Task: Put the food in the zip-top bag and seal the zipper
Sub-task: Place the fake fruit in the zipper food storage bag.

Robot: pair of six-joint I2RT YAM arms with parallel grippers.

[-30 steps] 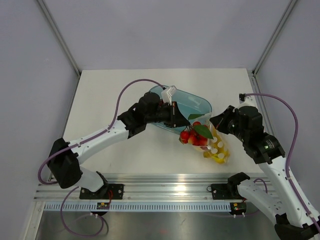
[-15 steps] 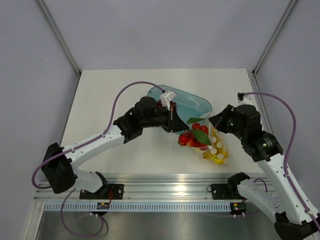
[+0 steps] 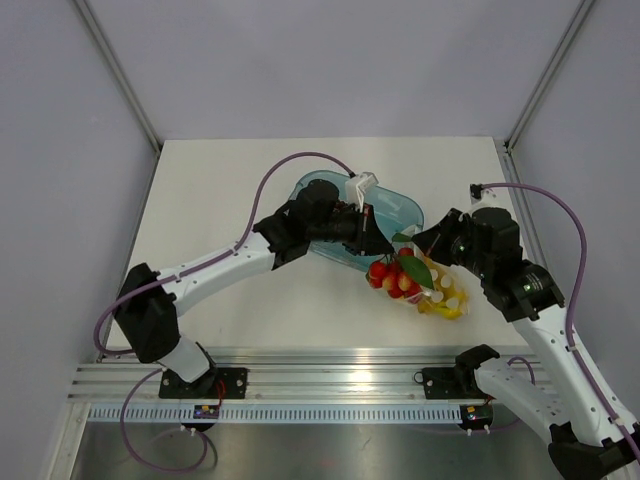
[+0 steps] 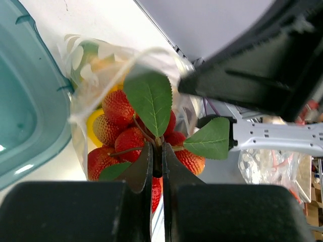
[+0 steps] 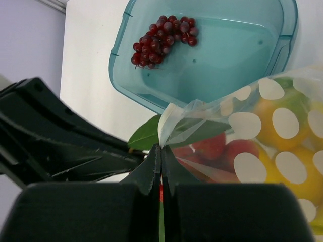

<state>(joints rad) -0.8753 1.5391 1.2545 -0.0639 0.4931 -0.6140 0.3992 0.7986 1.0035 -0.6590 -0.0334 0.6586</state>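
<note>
My left gripper (image 4: 157,157) is shut on the stem of a bunch of red lychees (image 4: 118,128) with green leaves (image 4: 149,100), held at the mouth of the clear dotted zip-top bag (image 4: 83,85). In the top view the lychees (image 3: 392,277) hang at the bag's (image 3: 445,293) left end, with my left gripper (image 3: 374,245) above them. My right gripper (image 5: 161,151) is shut on the bag's mouth edge (image 5: 174,121) and lifts it open. Yellow and orange fruit (image 5: 287,121) lie inside the bag. The zipper's slider is not visible.
A translucent teal tray (image 3: 395,208) stands just behind the bag, under my left wrist. A cluster of small dark red berries (image 5: 162,38) lies in the tray (image 5: 227,65). The two grippers are close together above the bag's mouth.
My left gripper has moved right with the lychees, up to the bag's mouth. The bag has shifted and tilted a little to the right. My right gripper keeps its hold on the bag's edge.
</note>
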